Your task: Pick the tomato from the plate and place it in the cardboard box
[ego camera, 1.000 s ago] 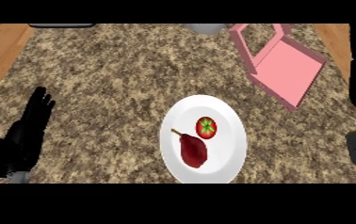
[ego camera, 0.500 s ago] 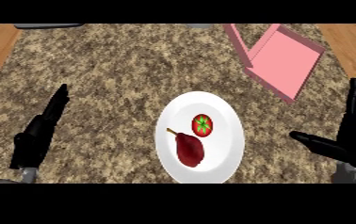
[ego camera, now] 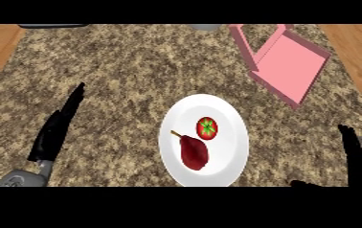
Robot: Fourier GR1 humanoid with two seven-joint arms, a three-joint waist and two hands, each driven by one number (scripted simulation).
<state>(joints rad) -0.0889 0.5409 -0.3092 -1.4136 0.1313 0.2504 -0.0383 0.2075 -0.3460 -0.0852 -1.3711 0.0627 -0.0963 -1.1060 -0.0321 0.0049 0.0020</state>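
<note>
Tomato is sitting on the white plate, upper right of plate centre, green stem facing up. A dark red pear is lying just beside it, lower left, stalk pointing up-left. Plate is resting on the speckled desk. Pink box is lying open at upper right, well apart from the plate. Left hand is hovering at left, fingers straight, holding nothing. Right hand is showing at the right edge, fingers extended and apart, touching nothing.
</note>
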